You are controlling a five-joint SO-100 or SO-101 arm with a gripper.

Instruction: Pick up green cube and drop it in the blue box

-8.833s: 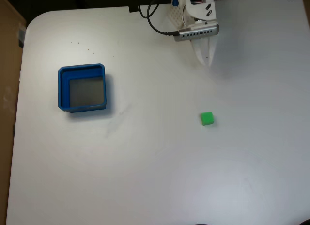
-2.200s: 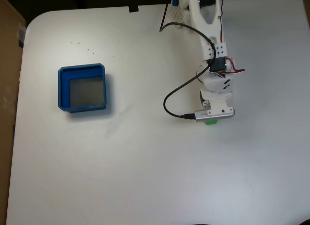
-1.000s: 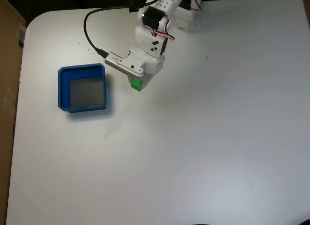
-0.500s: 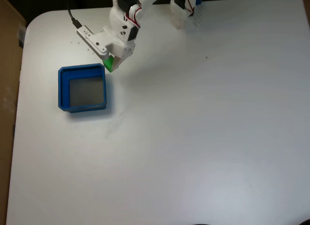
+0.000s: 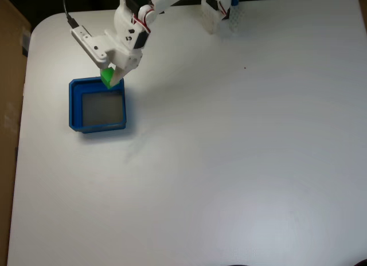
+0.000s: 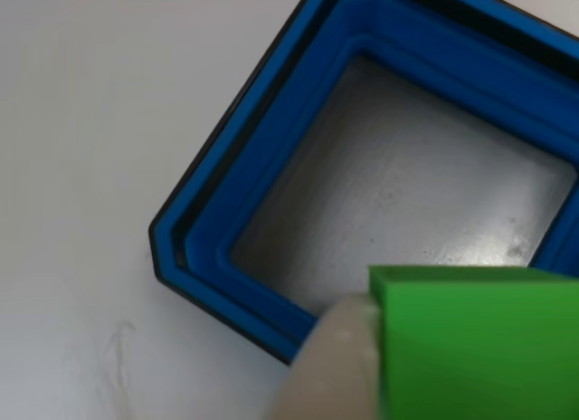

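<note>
The blue box (image 5: 74, 105) lies at the table's left side in the fixed view, its grey floor bare. My gripper (image 5: 110, 78) hangs over the box's upper rim, shut on the green cube (image 5: 106, 78). In the other view the green cube (image 6: 479, 348) fills the lower right, with a pale fingertip (image 6: 330, 366) pressed against its left face. Beneath it sits the blue box (image 6: 253, 167), seen as a tilted square whose grey floor holds nothing.
The white arm (image 5: 132, 25) reaches in from its base (image 5: 218, 8) at the table's top edge, a black cable looping off its wrist. A brown board (image 5: 8, 77) borders the table's left side. White tabletop (image 5: 241, 163) spreads to the right and below.
The gripper has carried the green cube further left and slightly down, from beside the box's upper right corner to above its upper rim.
</note>
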